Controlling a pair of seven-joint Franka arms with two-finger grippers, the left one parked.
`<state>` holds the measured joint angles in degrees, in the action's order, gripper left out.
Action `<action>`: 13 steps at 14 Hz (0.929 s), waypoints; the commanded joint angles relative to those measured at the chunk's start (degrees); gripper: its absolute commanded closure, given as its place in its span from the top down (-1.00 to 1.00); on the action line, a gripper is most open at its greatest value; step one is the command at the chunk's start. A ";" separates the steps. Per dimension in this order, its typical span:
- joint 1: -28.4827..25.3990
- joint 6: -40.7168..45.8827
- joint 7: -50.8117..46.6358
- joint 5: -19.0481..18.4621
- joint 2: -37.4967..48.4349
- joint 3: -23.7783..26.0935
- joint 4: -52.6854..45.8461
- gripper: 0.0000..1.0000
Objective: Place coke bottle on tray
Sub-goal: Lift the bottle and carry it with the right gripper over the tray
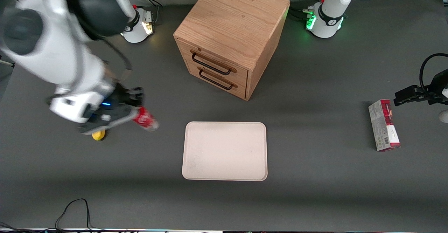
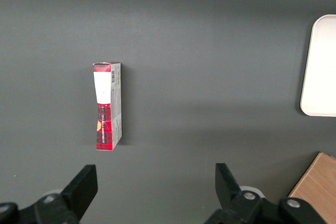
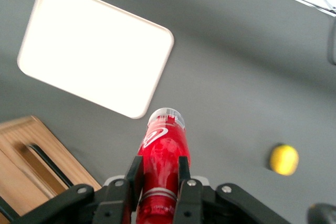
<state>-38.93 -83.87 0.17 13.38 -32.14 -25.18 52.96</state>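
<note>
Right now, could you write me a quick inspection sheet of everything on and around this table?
Surface: dark grey table, matte.
Job's things: coke bottle clamped in the pincer, tilted, above the table toward the working arm's end; tray lies flat and bare, nearer the front camera than the cabinet.
Clutter: wooden drawer cabinet with two drawers shut; yellow lump on the table near the bottle; red-and-grey carton lying toward the parked arm's end.
Pincer: pincer shut on the bottle's body, not yet over the tray.
Cables: black cable looping at the table edge nearest the front camera.
Surroundings: floor and metal frame parts past the table edges.
</note>
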 commanded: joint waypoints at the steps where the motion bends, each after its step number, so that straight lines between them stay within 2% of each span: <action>1: 0.18 -1.98 -5.70 0.78 -3.36 3.82 -5.24 -1.00; 5: -0.88 -7.26 -5.62 0.77 -6.78 4.00 -5.15 -1.00; 13: 1.40 -19.13 -4.74 0.77 -20.23 4.00 -5.06 -1.00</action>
<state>-37.70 -101.80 -4.37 13.37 -49.60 -21.07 50.84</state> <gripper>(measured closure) 0.692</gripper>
